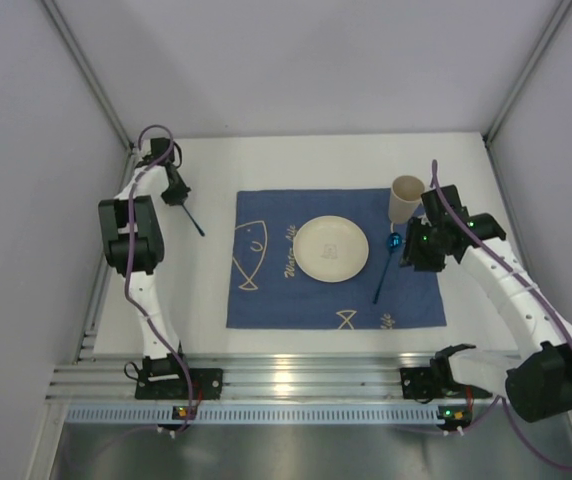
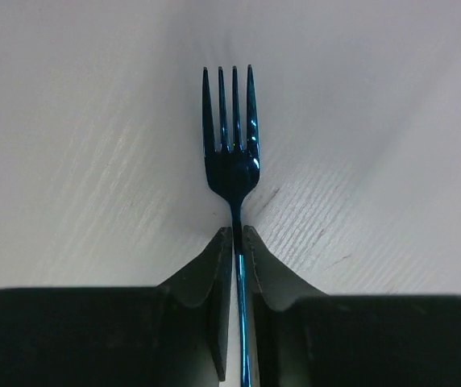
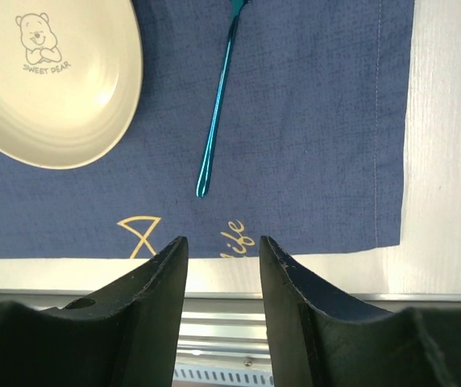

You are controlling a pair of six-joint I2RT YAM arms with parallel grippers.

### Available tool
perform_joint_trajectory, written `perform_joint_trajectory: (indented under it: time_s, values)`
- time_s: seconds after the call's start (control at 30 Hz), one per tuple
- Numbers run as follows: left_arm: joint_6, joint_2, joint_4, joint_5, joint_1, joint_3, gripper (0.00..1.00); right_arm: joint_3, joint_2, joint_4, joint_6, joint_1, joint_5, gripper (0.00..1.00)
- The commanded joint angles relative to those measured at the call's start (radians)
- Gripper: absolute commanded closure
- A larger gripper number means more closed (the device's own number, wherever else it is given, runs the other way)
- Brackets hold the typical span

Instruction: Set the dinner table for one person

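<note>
Left of dark blue cloth mat (image 1: 266, 290), pinching shiny blue metal fork (image 2: 232, 165) in left gripper (image 2: 237, 235); holding right gripper (image 3: 222, 254) spread, empty. Next probably needing laying fork on mat's left side.

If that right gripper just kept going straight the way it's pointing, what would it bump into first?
Most likely the dark blue mat, close to the handle tip of the blue spoon. The right gripper is open and aimed there, though depth is unclear.
</note>
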Motion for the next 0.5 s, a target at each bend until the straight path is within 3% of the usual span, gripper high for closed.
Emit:
perform_joint_trajectory:
  time_s: [0.0, 0.1, 0.3, 0.4, 0.47]
  values:
    - [0.003, 0.029, -0.06, -0.01, 0.007, -0.034, 0.88, 0.05, 0.008, 0.037, -0.005, -0.005, 0.004, 0.59]
    - [0.0, 0.013, -0.053, -0.005, 0.005, -0.087, 1.0, 0.05, 0.012, 0.04, -0.004, -0.006, 0.009, 0.59]
    - [0.013, -0.01, -0.059, 0.073, 0.005, -0.111, 1.0, 0.05, 0.019, 0.052, -0.011, -0.006, 0.0, 0.59]
    - [0.039, -0.062, -0.04, 0.206, -0.007, -0.121, 1.0, 0.046, 0.011, 0.061, -0.015, -0.006, -0.002, 0.59]
    - [0.062, -0.112, -0.057, 0.196, -0.048, -0.121, 1.0, 0.04, 0.003, 0.067, -0.016, -0.006, -0.002, 0.59]
